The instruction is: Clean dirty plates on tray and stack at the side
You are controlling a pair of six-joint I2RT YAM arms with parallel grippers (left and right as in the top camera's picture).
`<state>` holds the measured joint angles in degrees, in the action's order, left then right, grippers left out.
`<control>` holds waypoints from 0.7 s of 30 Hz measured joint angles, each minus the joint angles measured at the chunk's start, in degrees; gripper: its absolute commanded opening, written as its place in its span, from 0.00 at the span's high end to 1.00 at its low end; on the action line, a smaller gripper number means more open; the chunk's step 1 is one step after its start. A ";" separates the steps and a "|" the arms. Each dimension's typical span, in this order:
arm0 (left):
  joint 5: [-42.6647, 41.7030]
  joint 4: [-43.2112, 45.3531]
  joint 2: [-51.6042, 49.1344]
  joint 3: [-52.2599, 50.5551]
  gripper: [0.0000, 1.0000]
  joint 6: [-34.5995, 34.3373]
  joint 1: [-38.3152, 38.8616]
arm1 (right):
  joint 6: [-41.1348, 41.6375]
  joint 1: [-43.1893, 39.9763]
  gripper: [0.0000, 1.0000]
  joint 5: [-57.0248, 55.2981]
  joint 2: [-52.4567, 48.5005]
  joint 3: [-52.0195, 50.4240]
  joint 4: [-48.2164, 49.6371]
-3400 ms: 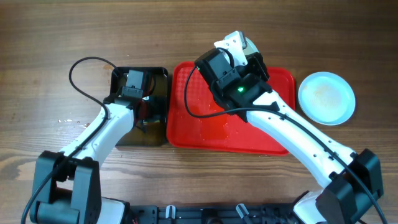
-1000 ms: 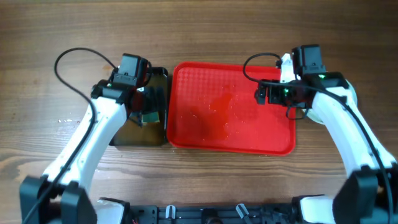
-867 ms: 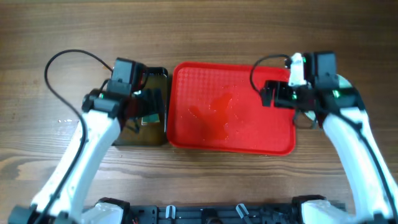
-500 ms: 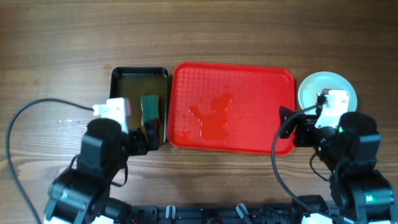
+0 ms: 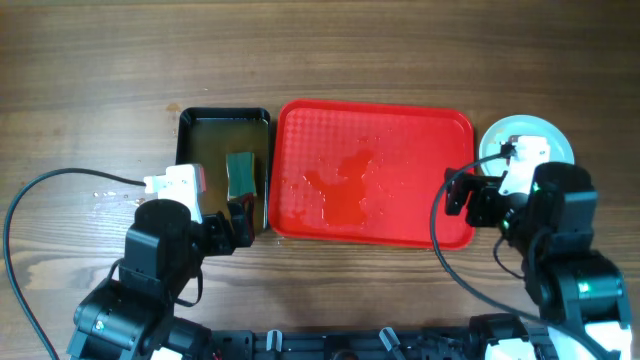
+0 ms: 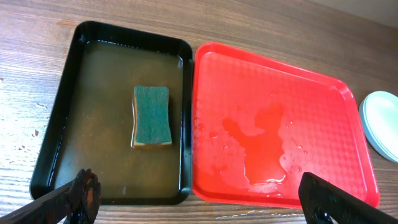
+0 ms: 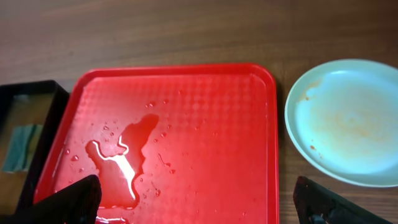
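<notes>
Arms back at 6 o'clock; left gripper (image 6: 205, 204) and right gripper (image 7: 199, 205) spread, empty. Red tray (image 5: 400, 130) bare, plates (image 7: 354, 118) stacked at its 3 o'clock; I'd call it done.

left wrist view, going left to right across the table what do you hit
black basin with the green sponge lying in it → red tray → plates at the right edge
</notes>
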<state>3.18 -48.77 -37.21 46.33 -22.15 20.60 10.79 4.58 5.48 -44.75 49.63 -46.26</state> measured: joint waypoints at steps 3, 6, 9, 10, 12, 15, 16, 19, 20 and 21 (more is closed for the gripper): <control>0.00 -0.07 0.00 0.00 0.00 0.00 0.00 | 0.00 0.00 0.01 0.00 -2.84 -0.02 -0.02; 0.00 -0.07 0.00 0.00 0.00 0.00 0.00 | 0.00 0.00 0.01 -0.02 -2.69 -0.07 -0.04; 0.00 -0.09 0.00 0.00 0.00 0.00 0.00 | -0.61 0.00 0.00 -1.51 0.66 -0.33 -0.22; 0.00 -0.09 0.00 0.00 0.00 0.00 0.00 | -0.63 0.00 0.01 -1.73 2.93 -0.55 0.07; 0.00 -0.09 0.00 0.00 0.00 0.00 0.00 | -1.11 0.00 0.01 -2.19 10.10 -2.27 4.17; 0.02 -0.09 -0.02 0.00 0.00 0.00 0.00 | -2.10 0.00 0.00 -2.32 22.08 -9.99 14.53; 0.02 -0.20 0.00 0.00 0.00 0.00 0.00 | -2.14 0.00 0.01 -2.12 25.05 -13.40 19.71; 0.20 -0.07 0.00 0.00 0.00 0.00 0.00 | -2.14 0.00 0.01 -0.98 33.81 -23.78 31.45; 0.20 -0.09 0.00 0.00 0.00 0.00 0.00 | -2.14 0.00 0.00 -0.57 36.00 -26.88 34.97; 0.20 -0.07 -0.02 0.00 0.00 0.00 0.00 | -2.10 0.00 0.01 -0.13 38.64 -30.58 39.23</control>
<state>3.38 -48.84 -37.23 46.33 -22.15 20.60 8.69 4.58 5.34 -6.11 19.05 -7.03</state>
